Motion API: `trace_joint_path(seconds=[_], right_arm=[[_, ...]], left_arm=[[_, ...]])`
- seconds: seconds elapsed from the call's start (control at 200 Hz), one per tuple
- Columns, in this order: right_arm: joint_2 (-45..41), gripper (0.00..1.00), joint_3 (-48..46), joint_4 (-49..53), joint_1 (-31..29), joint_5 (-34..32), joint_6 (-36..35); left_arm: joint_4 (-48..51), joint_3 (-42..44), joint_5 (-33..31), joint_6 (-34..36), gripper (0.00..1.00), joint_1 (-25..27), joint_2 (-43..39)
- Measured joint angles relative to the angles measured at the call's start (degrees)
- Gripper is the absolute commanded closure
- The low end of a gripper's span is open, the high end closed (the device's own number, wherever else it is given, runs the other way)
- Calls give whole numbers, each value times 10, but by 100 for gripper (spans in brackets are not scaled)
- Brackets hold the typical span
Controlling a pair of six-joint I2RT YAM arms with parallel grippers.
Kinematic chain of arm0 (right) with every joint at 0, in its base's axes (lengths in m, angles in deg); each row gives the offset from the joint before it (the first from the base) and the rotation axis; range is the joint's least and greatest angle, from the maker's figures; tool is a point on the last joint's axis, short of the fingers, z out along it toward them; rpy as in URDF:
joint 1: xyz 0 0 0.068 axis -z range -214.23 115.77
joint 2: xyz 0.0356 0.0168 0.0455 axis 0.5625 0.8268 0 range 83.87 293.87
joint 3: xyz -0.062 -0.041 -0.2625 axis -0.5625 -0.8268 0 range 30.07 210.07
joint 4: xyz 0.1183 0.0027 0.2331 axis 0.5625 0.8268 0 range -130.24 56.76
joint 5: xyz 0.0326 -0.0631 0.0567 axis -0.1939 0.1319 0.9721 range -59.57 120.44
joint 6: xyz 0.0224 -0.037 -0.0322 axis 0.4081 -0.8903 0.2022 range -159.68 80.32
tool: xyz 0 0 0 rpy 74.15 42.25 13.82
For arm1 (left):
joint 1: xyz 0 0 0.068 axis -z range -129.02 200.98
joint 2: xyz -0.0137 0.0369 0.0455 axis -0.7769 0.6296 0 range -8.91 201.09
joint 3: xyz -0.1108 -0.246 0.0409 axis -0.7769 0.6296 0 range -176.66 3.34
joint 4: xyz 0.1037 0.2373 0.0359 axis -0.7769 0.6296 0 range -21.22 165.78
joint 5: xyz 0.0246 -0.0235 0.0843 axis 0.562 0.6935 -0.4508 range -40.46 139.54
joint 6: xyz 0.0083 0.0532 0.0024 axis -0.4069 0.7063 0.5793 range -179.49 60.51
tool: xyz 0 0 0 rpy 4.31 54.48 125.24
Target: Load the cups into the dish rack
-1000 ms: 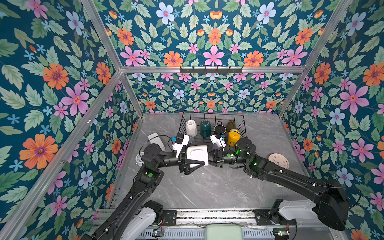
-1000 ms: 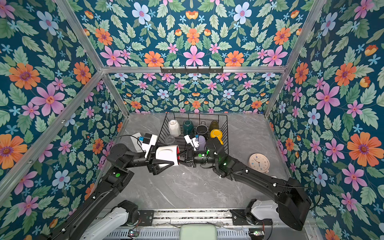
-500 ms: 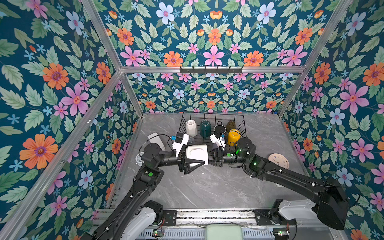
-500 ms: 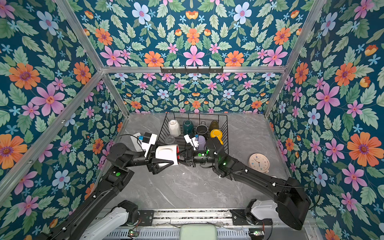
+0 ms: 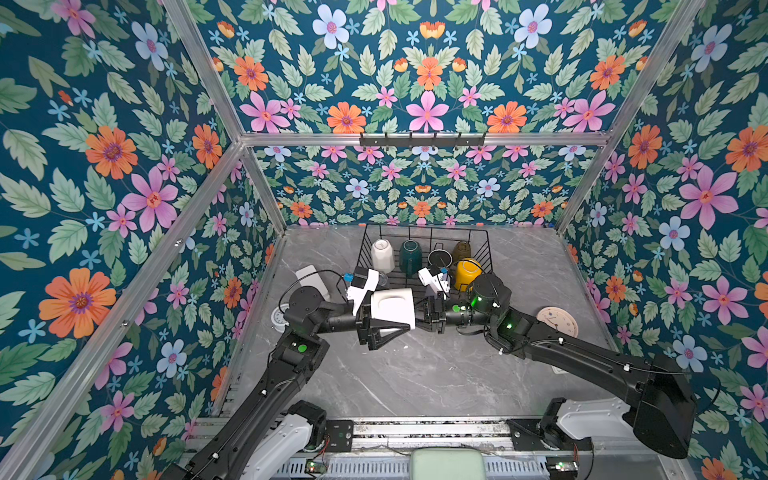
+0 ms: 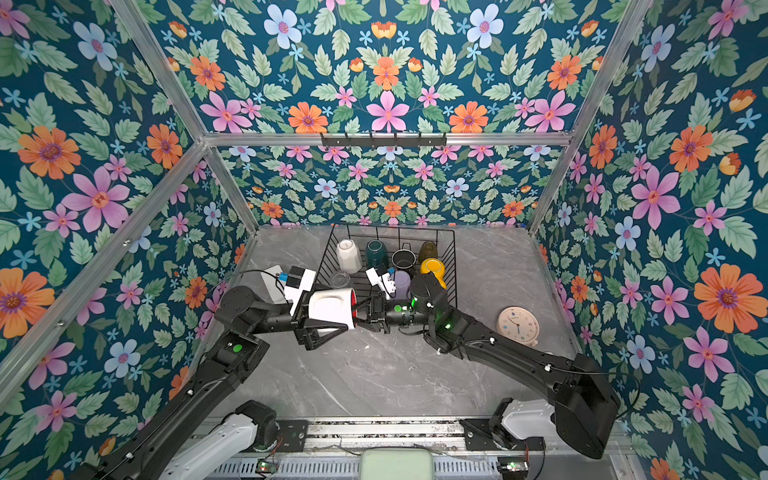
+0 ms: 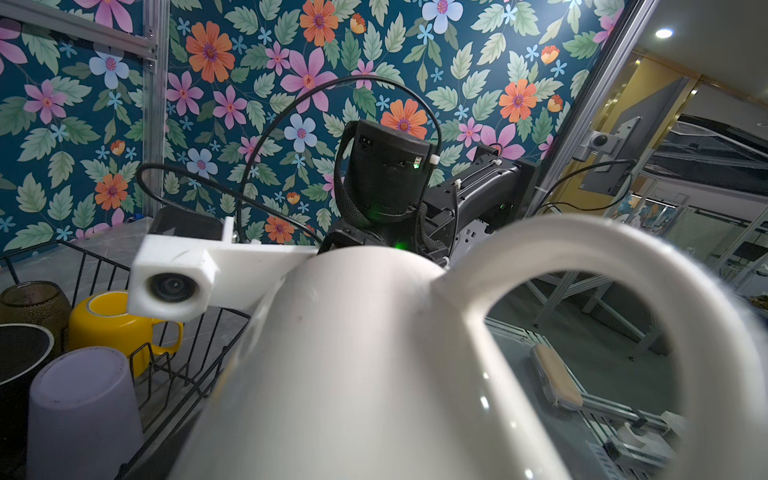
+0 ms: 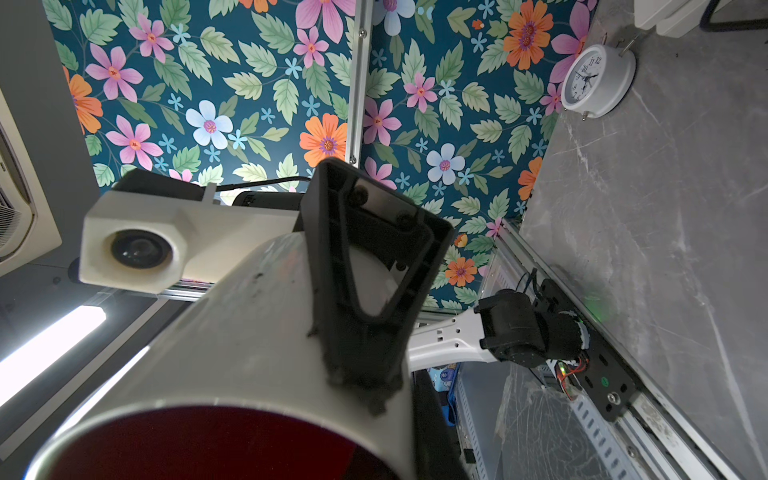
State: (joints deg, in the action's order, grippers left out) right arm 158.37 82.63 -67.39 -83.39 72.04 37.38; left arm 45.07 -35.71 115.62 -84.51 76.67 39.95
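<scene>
White outside and red within, the white red-inside mug [image 5: 390, 305] lies on its side in my left claw [image 5: 405, 311], held off the grey marble table [image 5: 395, 374]. My left jaws stand wide around it. One finger [image 8: 357, 266] lies flat along the mug's outer wall and the other is out of sight on its far side, so the cup is clamped between them with its handle turned upward. Its red mouth faces my right claw [image 5: 428, 316], which points straight back at it from the opposite side. My right jaws are almost closed, with their tips right at the mug's rim. Whether they pinch that rim or only meet it I cannot tell, since the cup hides them in my right wrist view.

Just beyond both claws, away from my base, sits the dish rack [image 5: 482, 245]. Along the side of it farthest from my claws stand the cream mug [image 5: 382, 254], the dark green mug [image 5: 410, 255], the black mug [image 5: 439, 258] and the amber tumbler [image 5: 461, 250] in a row. Close to my right claw are the yellow mug [image 5: 466, 272] and the lilac tumbler [image 6: 401, 282], both bottom up. The clear glass [image 6: 341, 279] is the one nearest my left claw.

Behind my left wrist lie a white box [image 5: 313, 278] and a small white alarm clock [image 5: 279, 318], and out past my right forearm a tan clock [image 5: 557, 322] lies flat
</scene>
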Motion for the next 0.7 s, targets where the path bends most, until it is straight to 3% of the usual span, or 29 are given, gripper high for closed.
trace_joint_path(seconds=[0.115,0.255,0.455,0.7], right_arm=[[0,100,0,0,0,-3,3],[-1,97,-2,-1,0,-5,5],[-8,74,-7,-10,-2,-9,5],[-25,58,-14,-9,-2,-5,-1]], left_arm=[[2,-3,-1,0,34,0,3],[10,-9,0,0,67,0,4],[19,-14,-5,1,100,1,3],[45,-25,-26,12,100,1,-2]])
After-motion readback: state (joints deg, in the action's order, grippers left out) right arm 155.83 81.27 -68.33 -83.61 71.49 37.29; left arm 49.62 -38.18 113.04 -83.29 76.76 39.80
